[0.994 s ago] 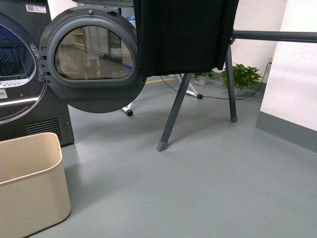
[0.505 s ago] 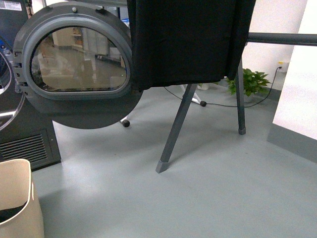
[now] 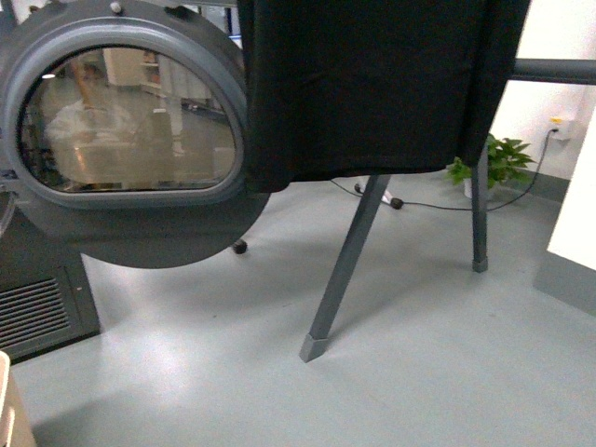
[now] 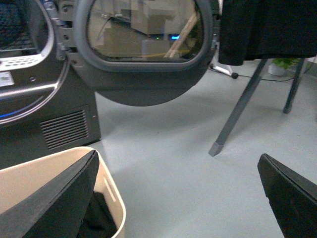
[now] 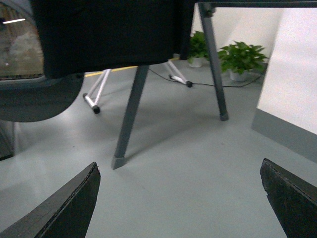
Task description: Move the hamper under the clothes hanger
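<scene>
Grey floor (image 3: 419,372); we neared the clothes hanger (image 3: 345,270), hamper (image 3: 11,419) slid off to seven o'clock, not under it; left gripper (image 4: 177,156), right gripper (image 5: 179,163) gape

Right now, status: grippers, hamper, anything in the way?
Left gripper open, right gripper open, both empty. Hamper beside dryer, dark cloth inside, not yet under clothes hanger. Open dryer door juts out near it.
</scene>
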